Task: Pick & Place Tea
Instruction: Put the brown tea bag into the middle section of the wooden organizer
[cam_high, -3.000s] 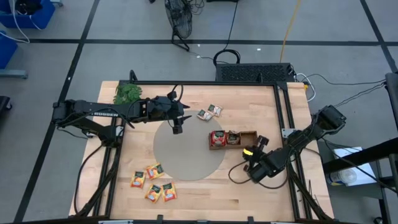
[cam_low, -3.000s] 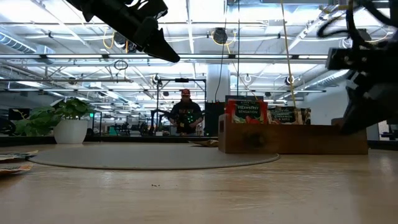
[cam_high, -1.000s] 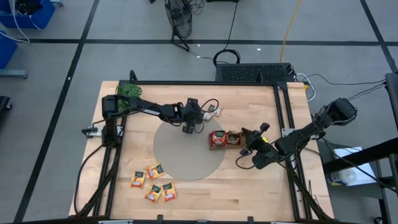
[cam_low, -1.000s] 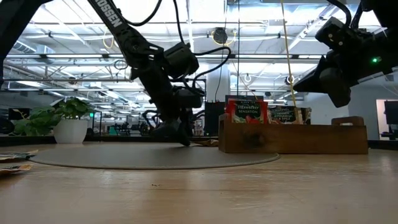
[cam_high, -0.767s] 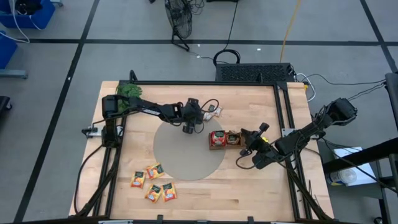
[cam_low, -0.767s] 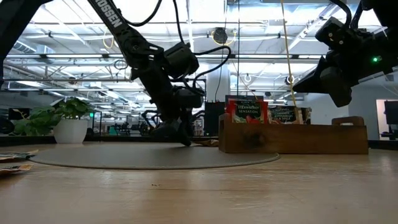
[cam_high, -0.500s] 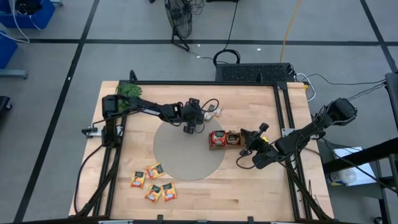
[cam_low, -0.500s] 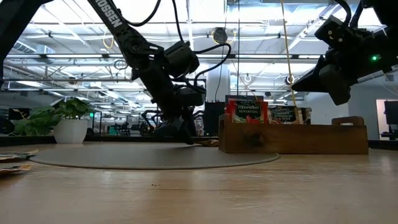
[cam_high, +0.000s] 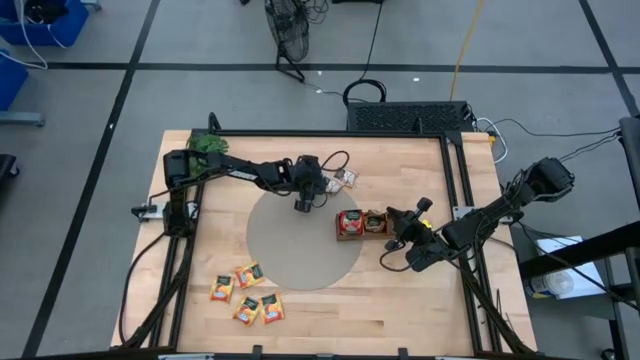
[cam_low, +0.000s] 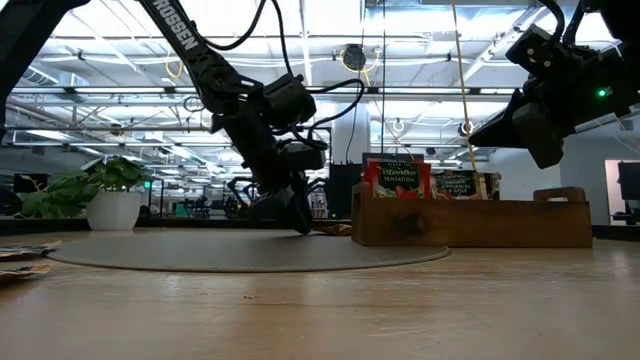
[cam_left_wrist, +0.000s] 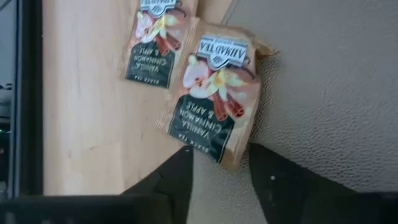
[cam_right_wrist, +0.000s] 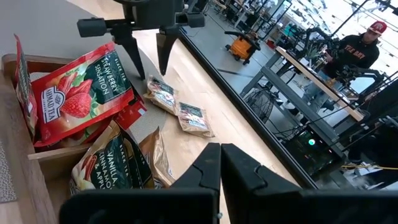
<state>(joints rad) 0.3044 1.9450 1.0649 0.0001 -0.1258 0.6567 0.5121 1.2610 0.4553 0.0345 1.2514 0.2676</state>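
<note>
Two grey-white tea sachets (cam_left_wrist: 214, 93) (cam_left_wrist: 155, 43) lie flat at the far edge of the round grey mat (cam_high: 300, 250), the nearer one partly on the mat. My left gripper (cam_left_wrist: 221, 155) is open and low over the mat, with one finger on each side of that sachet's near corner. In the right wrist view it (cam_right_wrist: 149, 71) points down just beside the sachets (cam_right_wrist: 163, 93). The wooden tray (cam_high: 400, 215) holds upright red (cam_right_wrist: 81, 93) sachets and brown and dark-green ones. My right gripper (cam_right_wrist: 219, 158) hovers shut at the tray's right end. Several orange-yellow sachets (cam_high: 245, 295) lie at the front left. My left gripper has the grey-white sachet's near corner (cam_left_wrist: 233, 158) between its open fingers, which slant down from the table's left. The sachet lies flat, half on the mat and half on the wood. I cannot tell whether either finger touches it.
A green leafy sprig (cam_high: 205, 148) sits at the far left corner. A black frame rail (cam_high: 330, 134) runs along the far edge and down both sides of the table. Beyond the table a person (cam_right_wrist: 364, 46) stands at a workbench.
My left gripper has come down and sideways to a place low beside the grey-white sachets. The sachets have kept still, and my right gripper has risen and moved sideways.
</note>
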